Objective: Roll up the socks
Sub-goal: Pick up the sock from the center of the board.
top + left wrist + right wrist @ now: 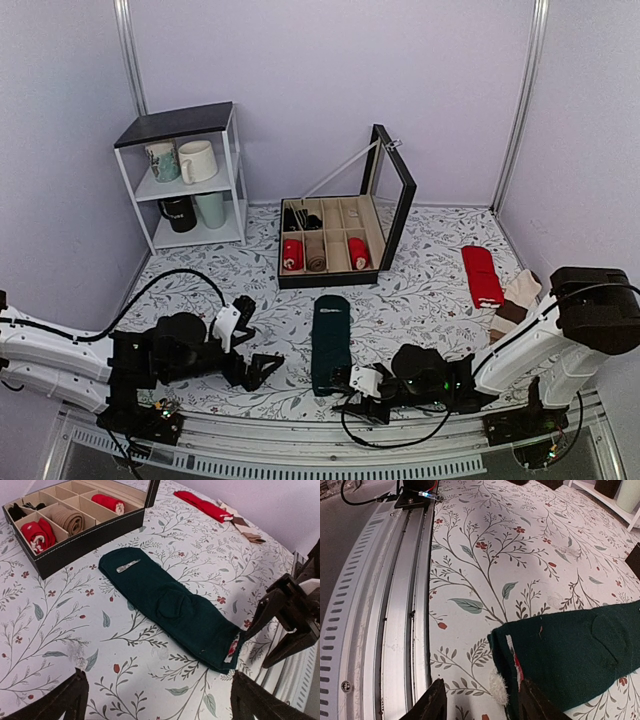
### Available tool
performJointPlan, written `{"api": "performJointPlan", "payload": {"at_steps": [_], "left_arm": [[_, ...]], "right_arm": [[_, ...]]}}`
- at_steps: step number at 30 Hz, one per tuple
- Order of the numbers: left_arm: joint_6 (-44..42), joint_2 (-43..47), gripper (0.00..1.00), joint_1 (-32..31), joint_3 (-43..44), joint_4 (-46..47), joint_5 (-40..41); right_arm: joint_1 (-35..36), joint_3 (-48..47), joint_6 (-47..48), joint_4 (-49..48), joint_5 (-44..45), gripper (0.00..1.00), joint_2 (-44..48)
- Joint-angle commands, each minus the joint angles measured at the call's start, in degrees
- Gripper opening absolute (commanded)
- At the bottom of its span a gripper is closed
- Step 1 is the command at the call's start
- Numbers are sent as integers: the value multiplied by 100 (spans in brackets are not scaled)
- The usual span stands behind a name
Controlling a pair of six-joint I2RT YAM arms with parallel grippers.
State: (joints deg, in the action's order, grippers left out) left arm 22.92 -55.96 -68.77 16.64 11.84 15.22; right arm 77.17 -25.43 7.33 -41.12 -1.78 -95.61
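Note:
The socks [331,340] are a long, flat, dark teal-green strip lying on the floral cloth in front of the box, rounded end toward it. In the left wrist view the socks [175,610] run diagonally, with a small tag near the far end. My left gripper [262,368] hovers to their left, open and holding nothing; its fingers frame bare cloth [157,680]. My right gripper [355,395] is at the near cuff end. In its own view the jaws [482,687] stand partly apart, one finger over the socks' [570,650] edge, the other still on cloth.
A black compartment box [340,280] with its lid up holds rolled red and beige socks. Flat red socks [482,275] and beige-and-brown socks [515,305] lie at the right. A white shelf with mugs [190,175] stands back left. A metal rail [395,605] runs along the near edge.

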Motion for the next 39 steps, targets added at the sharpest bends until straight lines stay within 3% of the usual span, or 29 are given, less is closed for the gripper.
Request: {"api": "performJointPlan", "payload": {"at_steps": [1,5,9,14,16,20,23,28,31,36,39], "left_arm": [[-55,-125,100,-59,-23,141,-102],[-101,-201,100,-65,15,156,-203],[-173,-278,99,-65,13,222,-267],[-198,-409,99,-61,83,186,-421],[-198,-445,99,-65,84,207,-510],[-323,-464,99,-65,-31,454,-783],[-694,-443,100,-139,-202,845,-1154],[-1660,-487,99,-534,-639,2069,-1647],[-1942,-868,99,-555,-594,2238,-1579],[-2533,-1883,99,-716,-263,2492,-1255],[-2913,-2397,91,-860,-66,2858,-1120]], "right_arm": [[-26,-149,171,-238,131,46,-339],[-26,-75,-19,-281,283,43,-605],[-18,20,-188,-421,486,49,-777],[69,3,-346,-65,836,49,-811],[122,-63,-417,152,1010,43,-839],[136,-243,-629,465,1084,11,-933],[140,-324,-806,679,896,8,-849],[78,-511,-1236,1214,304,8,-632],[58,-497,-1340,1315,291,12,-459],[57,-431,-1276,1283,431,30,82],[45,-474,-1126,1300,514,43,469]]}}
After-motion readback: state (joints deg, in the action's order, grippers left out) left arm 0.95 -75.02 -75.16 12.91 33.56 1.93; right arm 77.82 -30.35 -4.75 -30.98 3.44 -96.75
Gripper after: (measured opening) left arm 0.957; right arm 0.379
